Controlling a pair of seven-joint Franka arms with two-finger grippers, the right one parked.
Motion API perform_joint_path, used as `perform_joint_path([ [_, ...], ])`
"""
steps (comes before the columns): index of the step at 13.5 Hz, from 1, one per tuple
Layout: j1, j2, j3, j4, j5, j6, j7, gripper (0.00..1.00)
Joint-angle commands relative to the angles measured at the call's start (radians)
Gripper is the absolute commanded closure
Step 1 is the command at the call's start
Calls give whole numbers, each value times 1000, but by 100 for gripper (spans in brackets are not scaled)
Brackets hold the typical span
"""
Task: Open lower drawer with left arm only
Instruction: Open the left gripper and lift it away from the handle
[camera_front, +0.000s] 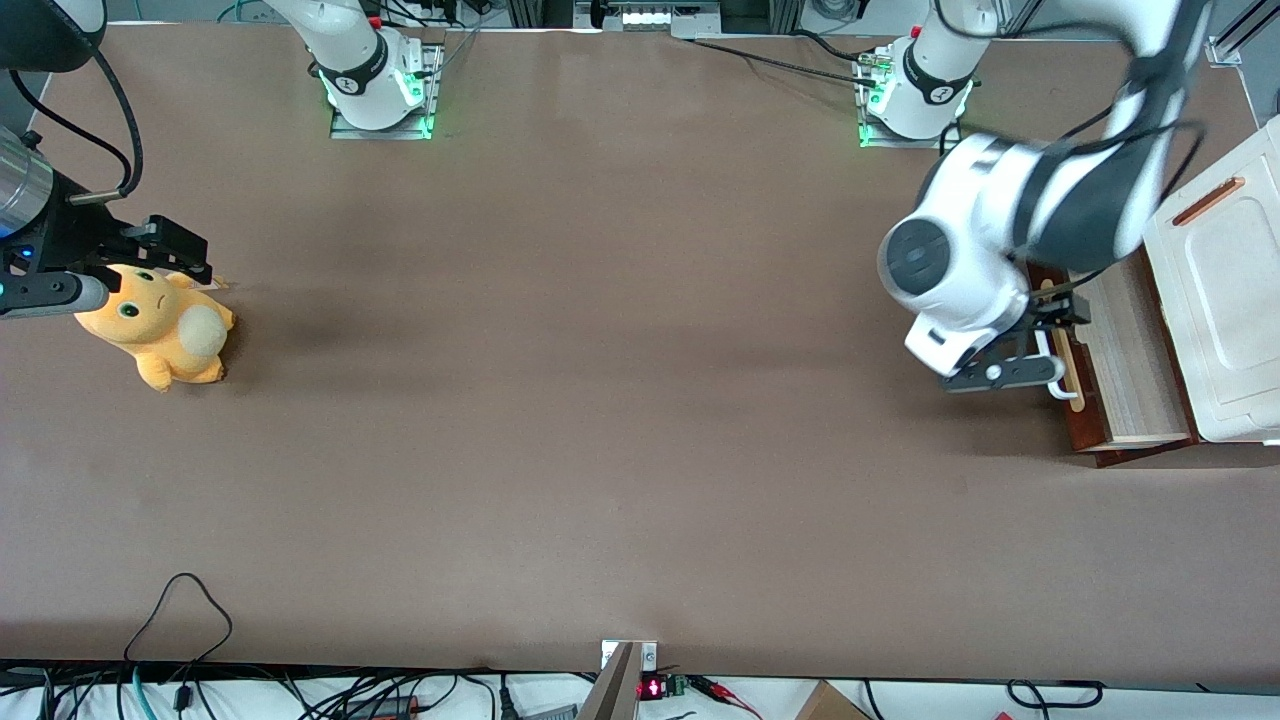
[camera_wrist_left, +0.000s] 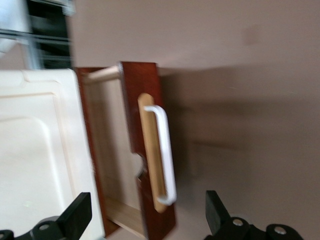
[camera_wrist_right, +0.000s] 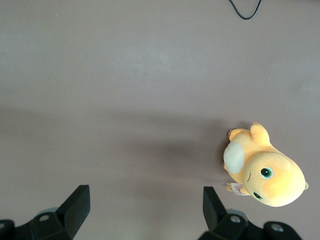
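Observation:
The lower drawer (camera_front: 1125, 350) stands pulled partly out from under the white cabinet top (camera_front: 1220, 300), showing its pale wood inside. Its dark reddish-brown front (camera_wrist_left: 150, 100) carries a white bar handle (camera_wrist_left: 165, 150) on a pale wood strip. The handle also shows in the front view (camera_front: 1052, 372). The left arm (camera_front: 1000, 230) reaches over the drawer front. Its black gripper (camera_front: 1040, 345) hangs just above the handle with fingers wide open. In the left wrist view the gripper (camera_wrist_left: 145, 210) straddles one end of the drawer front and touches nothing.
An orange plush toy (camera_front: 160, 325) lies toward the parked arm's end of the table, also in the right wrist view (camera_wrist_right: 265, 172). A black cable loop (camera_front: 180, 600) lies near the table's front edge. The arm bases (camera_front: 910, 100) stand at the back edge.

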Motion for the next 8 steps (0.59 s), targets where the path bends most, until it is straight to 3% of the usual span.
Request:
perform_joint_path([
  [1, 14, -139, 115, -24, -285, 102, 211, 0],
  [2, 14, -170, 163, -23, -389, 107, 266, 0],
  [4, 13, -227, 226, -24, -525, 108, 360, 0],
  [6, 13, -265, 237, -26, -538, 107, 414, 0],
  [8, 7, -281, 261, -24, -602, 101, 432, 0],
])
